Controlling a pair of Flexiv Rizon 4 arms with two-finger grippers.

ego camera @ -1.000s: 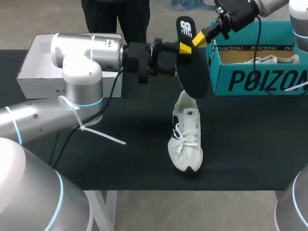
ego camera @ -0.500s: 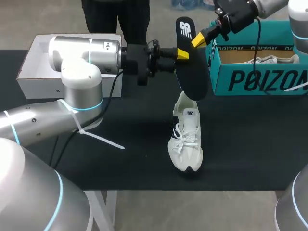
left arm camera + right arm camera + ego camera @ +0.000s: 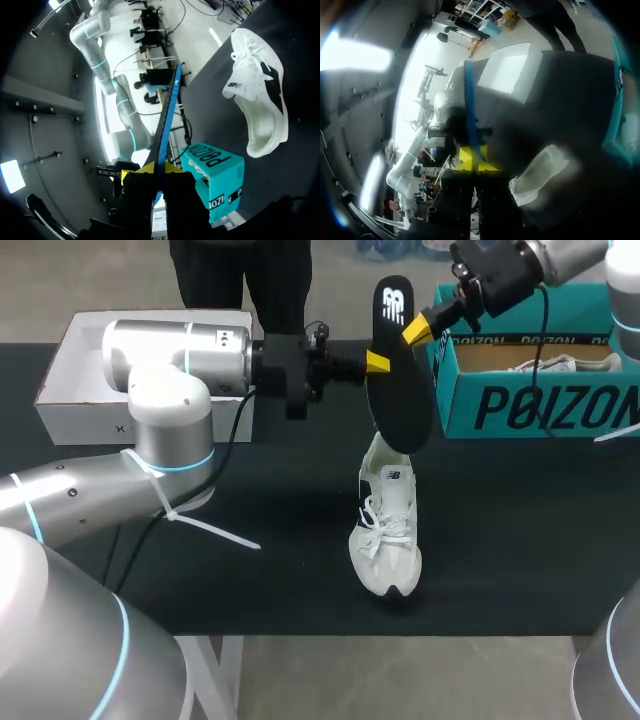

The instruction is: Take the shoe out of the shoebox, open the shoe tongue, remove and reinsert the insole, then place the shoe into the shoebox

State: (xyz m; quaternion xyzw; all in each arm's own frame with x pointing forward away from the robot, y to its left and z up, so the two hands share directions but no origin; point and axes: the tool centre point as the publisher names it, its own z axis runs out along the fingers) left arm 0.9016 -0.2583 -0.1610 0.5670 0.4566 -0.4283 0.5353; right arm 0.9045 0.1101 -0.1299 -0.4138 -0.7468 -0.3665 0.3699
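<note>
Insole (image 3: 400, 400) upright, long axis vertical, above shoe (image 3: 388, 530)

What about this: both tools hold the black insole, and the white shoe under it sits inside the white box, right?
No. The left tool and right tool hold the black insole, but the head view shows the white shoe under it on the table, outside the white box.

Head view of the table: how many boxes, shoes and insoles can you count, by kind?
Boxes: 2 (teal cardboard shoebox; white open box)
Shoes: 2 (white lace-up sneaker outside the boxes; second white sneaker, partly seen inside the teal one)
Insoles: 1 (black foam insole)
Total: 5
</note>
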